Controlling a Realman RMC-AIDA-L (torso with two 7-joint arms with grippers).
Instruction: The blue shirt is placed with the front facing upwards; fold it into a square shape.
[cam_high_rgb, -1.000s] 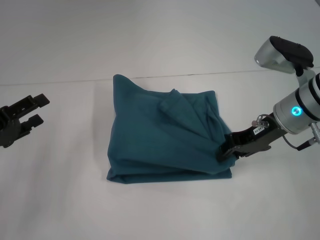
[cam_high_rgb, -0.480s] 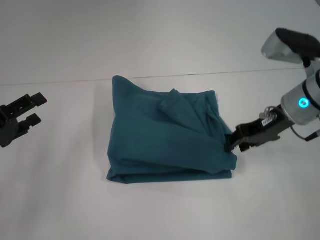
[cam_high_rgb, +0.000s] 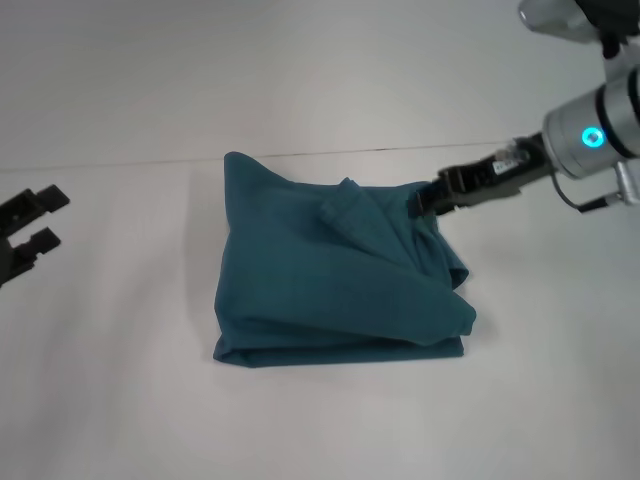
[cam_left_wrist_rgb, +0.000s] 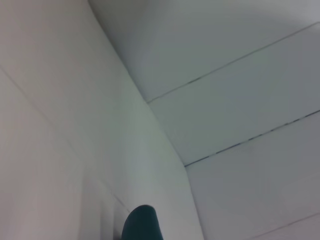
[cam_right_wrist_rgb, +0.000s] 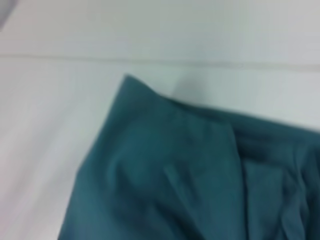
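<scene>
Right hand (cam_high_rgb: 428, 200) at blue shirt (cam_high_rgb: 330, 280) (far corner)

From my head camera the light is even and soft, coming from above; the white table (cam_high_rgb: 320, 420) shows no glare. The shirt (cam_high_rgb: 330, 280) casts only a thin shadow along its near edge, and its folds look dark. My right wrist picture is blurred throughout, the cloth edges smeared. My left wrist picture is dim and grey, with a soft, unfocused teal patch.
</scene>
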